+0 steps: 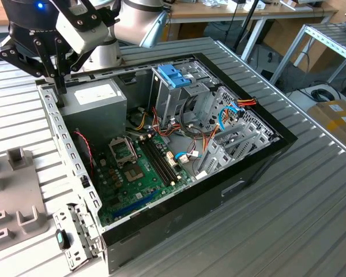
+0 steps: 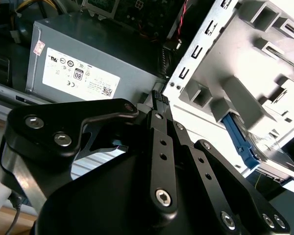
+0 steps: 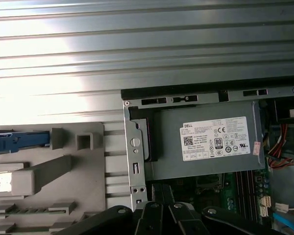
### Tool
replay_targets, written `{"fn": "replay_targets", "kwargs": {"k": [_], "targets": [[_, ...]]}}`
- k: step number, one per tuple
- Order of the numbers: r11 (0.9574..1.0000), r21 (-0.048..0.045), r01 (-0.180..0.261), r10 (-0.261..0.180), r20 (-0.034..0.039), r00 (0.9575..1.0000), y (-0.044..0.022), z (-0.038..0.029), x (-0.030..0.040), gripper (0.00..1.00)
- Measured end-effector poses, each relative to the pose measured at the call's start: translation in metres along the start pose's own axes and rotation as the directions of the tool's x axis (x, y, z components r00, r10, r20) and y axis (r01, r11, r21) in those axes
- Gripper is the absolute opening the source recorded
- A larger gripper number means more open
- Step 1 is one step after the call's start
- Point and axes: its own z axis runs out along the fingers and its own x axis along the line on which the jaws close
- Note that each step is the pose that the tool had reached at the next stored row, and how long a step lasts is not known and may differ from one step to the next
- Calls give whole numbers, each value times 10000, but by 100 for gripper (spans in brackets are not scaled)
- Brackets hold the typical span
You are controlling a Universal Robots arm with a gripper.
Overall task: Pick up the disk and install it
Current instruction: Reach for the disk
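**Gripper over the chassis corner; disk not yet picked**

I see the gripper [image 1: 60, 86] empty, fingers pressed together, above the perforated chassis wall [image 1: 60, 130] and just beside the power supply [image 1: 95, 101]. In the second wrist view the disk [image 2: 277, 157] rests in the grey fixture [image 1: 17, 196] outside the case, at the exterior view's left, apart from the gripper. My judgement of the risks: descending with the fingers unopened would strike the wall or power supply below, and a low traverse could catch the chassis wall.
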Motion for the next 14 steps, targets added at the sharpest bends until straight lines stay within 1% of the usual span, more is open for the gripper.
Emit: {"fn": "replay_targets", "kwargs": {"k": [14], "targets": [[10000, 3, 0, 0, 0, 10000, -3, -1, 38, 11]]}}
